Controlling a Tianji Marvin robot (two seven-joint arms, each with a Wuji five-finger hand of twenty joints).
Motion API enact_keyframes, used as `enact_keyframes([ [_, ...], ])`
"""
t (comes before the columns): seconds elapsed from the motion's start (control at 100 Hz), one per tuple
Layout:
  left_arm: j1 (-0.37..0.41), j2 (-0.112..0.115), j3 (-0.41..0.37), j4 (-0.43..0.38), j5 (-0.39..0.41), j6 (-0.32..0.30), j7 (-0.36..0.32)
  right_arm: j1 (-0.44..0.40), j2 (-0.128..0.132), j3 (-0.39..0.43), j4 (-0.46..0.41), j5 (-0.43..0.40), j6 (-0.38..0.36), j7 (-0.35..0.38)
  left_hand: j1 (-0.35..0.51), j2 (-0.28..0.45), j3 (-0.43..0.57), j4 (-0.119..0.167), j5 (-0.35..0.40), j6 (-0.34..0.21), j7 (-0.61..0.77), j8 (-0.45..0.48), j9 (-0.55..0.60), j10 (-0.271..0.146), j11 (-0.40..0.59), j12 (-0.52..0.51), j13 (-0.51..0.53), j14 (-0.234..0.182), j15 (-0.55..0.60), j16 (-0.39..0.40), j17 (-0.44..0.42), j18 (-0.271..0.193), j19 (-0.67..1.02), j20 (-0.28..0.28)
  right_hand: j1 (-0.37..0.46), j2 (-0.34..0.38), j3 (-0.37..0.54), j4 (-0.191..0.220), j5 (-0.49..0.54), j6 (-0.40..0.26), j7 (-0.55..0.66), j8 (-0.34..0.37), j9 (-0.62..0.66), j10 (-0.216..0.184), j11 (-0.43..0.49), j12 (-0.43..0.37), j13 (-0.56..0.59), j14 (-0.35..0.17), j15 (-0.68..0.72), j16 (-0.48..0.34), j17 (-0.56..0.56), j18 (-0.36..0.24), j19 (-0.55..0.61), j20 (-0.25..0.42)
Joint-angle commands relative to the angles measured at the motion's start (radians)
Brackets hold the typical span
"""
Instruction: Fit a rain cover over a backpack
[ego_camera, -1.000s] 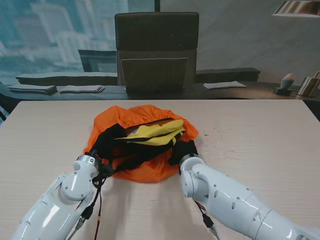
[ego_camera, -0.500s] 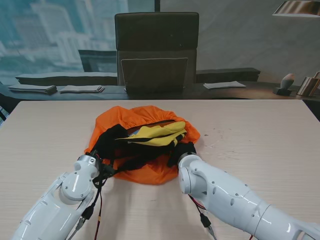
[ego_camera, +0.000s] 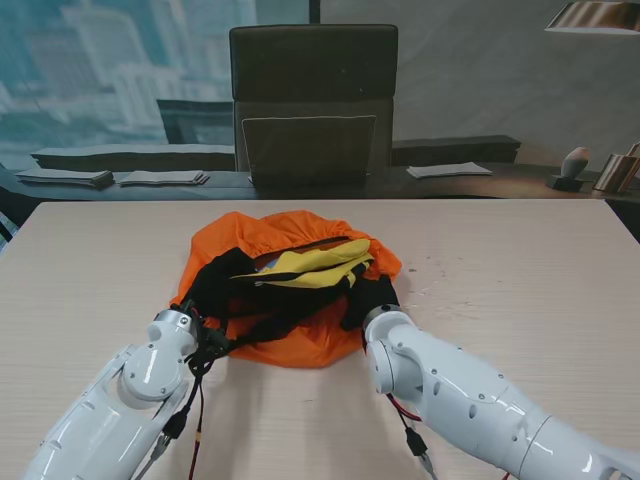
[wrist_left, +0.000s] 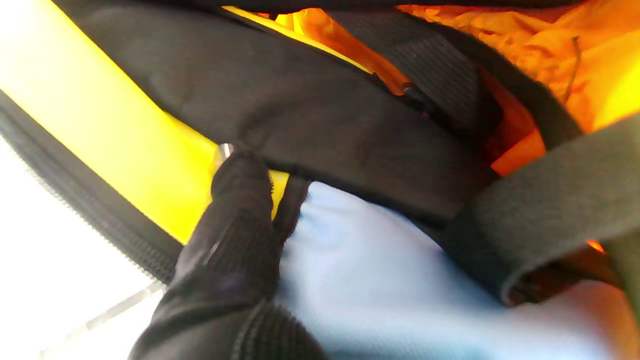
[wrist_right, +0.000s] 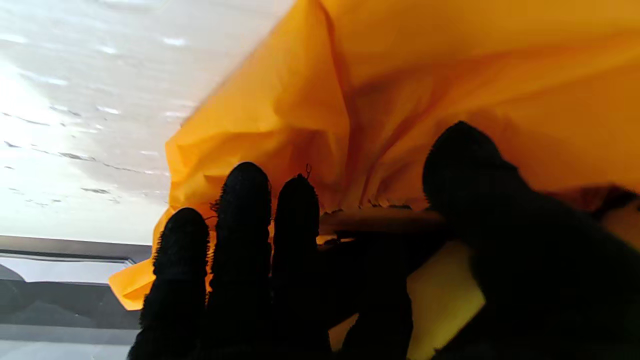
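1. At your far left, behind the tabletop (ego_camera: 90, 260), a window shows a blurred blue-grey cityscape; beneath it a dark ledge carries flat stacks of papers (ego_camera: 160, 178).
2. Your left arm rises from the near left corner over pale wood-grain tabletop, with thin dark and red cables trailing beside its wrist.
3. Your left robot hand (ego_camera: 205, 335), in a black glove, is tucked against the left edge of the bundle. In the left wrist view one gloved finger (wrist_left: 240, 200) presses up against a black strap (wrist_left: 320, 115) of the backpack; I cannot tell whether the robot hand is closed on it.
4. The backpack (ego_camera: 300, 270), yellow and black, lies in the middle of the tabletop, a little farther from you than its centre, with the orange rain cover (ego_camera: 250, 235) wrapped under and around it. The cover shows along the left side, the far side and the near edge; the yellow panel and black straps lie uncovered in the middle.
5. Straight beyond the bundle, a dark high-backed chair (ego_camera: 313, 100) stands at the far edge of the tabletop.
6. Your right robot hand (ego_camera: 368, 298) sits at the right edge of the bundle. In the right wrist view its gloved fingers (wrist_right: 240, 210) lie side by side against gathered orange fabric, with the thumb set apart from them on the cover's edge; a firm grip is not clear.
7. Right of the bundle the tabletop is bare, with a few small dark specks.
8. At far right, the ledge holds another sheet of paper (ego_camera: 450, 170) and a small rounded ornament (ego_camera: 573, 165); a lamp shade (ego_camera: 598, 15) shows in the upper corner.
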Motion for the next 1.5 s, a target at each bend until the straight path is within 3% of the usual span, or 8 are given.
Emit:
enact_keyframes([
  [0.0,0.005,-0.005,-0.003,-0.014,-0.004,-0.008,-0.019,0.023,-0.012,-0.028,0.005,-0.004,0.042,0.045,0.061,0.119,0.027,0.052,0.033,-0.022,0.04,0.033,0.056,-0.04,0.052,0.018,0.028,0.032,-0.003,-0.017,0.033,-0.018,0.051,0.021,0.02,0.004,0.025,0.038,-0.055,0.035,-0.033,-0.042,0.038,-0.026,0.024,-0.015,0.027,0.004,0.022,0.012,0.009,-0.017,0.029,0.022],
  [0.48,0.009,-0.005,-0.006,-0.017,0.003,-0.015,-0.013,0.1,0.006,-0.138,0.015,0.002,0.152,0.168,0.061,0.12,0.023,0.053,0.033,-0.022,0.039,0.033,0.056,-0.043,0.049,0.022,0.027,0.03,-0.003,-0.017,0.033,-0.017,0.054,0.022,-0.14,-0.066,0.036,0.002,0.252,0.256,0.206,0.056,0.054,0.005,0.033,-0.021,0.03,0.014,0.008,0.003,-0.003,0.009,0.03,0.03],
  [0.59,0.008,-0.006,-0.005,-0.016,0.002,-0.015,-0.013,0.102,0.014,-0.139,0.015,-0.011,0.142,0.179,0.061,0.12,0.022,0.053,0.033,-0.022,0.039,0.033,0.056,-0.043,0.049,0.022,0.026,0.03,-0.004,-0.017,0.032,-0.018,0.053,0.022,-0.189,-0.086,0.053,-0.009,0.244,0.236,0.198,0.146,0.044,-0.003,0.018,-0.025,0.019,0.006,0.003,0.002,-0.003,0.007,0.027,0.031],
  [0.74,0.011,-0.005,-0.009,-0.017,0.004,-0.014,-0.013,0.075,0.0,-0.095,0.036,-0.02,0.107,0.111,0.062,0.12,0.023,0.054,0.033,-0.022,0.039,0.033,0.056,-0.042,0.049,0.023,0.027,0.031,-0.004,-0.017,0.032,-0.017,0.054,0.022,-0.165,-0.091,0.048,-0.009,-0.053,0.062,0.055,0.003,0.055,-0.017,0.003,-0.032,0.029,0.013,0.0,-0.001,0.005,-0.006,0.025,0.024],
  [1.0,0.01,-0.006,-0.01,-0.015,-0.001,-0.017,-0.014,0.131,0.002,-0.173,0.055,0.018,0.143,0.184,0.062,0.122,0.022,0.054,0.033,-0.026,0.038,0.032,0.055,-0.046,0.049,0.026,0.026,0.028,-0.004,-0.017,0.033,-0.018,0.056,0.022,-0.139,-0.082,0.028,-0.003,-0.039,-0.024,0.028,-0.064,0.014,-0.033,0.01,-0.03,-0.004,-0.009,0.001,0.007,-0.016,-0.023,0.01,0.021],
  [1.3,0.011,-0.005,-0.011,-0.015,0.0,-0.018,-0.015,0.148,0.012,-0.21,0.062,0.03,0.132,0.222,0.061,0.121,0.021,0.054,0.034,-0.026,0.037,0.033,0.055,-0.046,0.048,0.027,0.026,0.029,-0.003,-0.017,0.032,-0.019,0.055,0.022,-0.058,-0.112,0.087,0.009,0.567,0.106,0.242,0.261,-0.131,-0.027,0.007,0.011,-0.113,-0.046,-0.014,0.026,-0.089,-0.039,-0.006,0.03],
  [1.37,0.011,-0.005,-0.011,-0.015,0.001,-0.018,-0.014,0.143,0.017,-0.202,0.062,0.01,0.105,0.217,0.061,0.121,0.021,0.055,0.034,-0.026,0.037,0.033,0.054,-0.047,0.047,0.027,0.023,0.026,-0.004,-0.017,0.03,-0.02,0.055,0.022,0.023,-0.171,0.078,-0.162,0.613,0.028,0.388,0.316,-0.169,-0.036,0.008,0.005,-0.149,-0.059,-0.028,0.027,-0.108,-0.051,-0.008,0.029],
  [1.49,0.009,-0.005,-0.01,-0.01,0.007,-0.018,-0.014,0.122,0.029,-0.165,0.051,-0.021,0.049,0.209,0.061,0.121,0.019,0.055,0.034,-0.026,0.037,0.033,0.055,-0.046,0.047,0.027,0.023,0.027,-0.004,-0.017,0.027,-0.022,0.055,0.022,0.135,-0.199,0.116,-0.16,0.783,0.005,0.511,0.354,-0.194,-0.082,-0.058,-0.051,-0.22,-0.08,-0.083,0.01,-0.151,-0.073,-0.015,0.023],
])
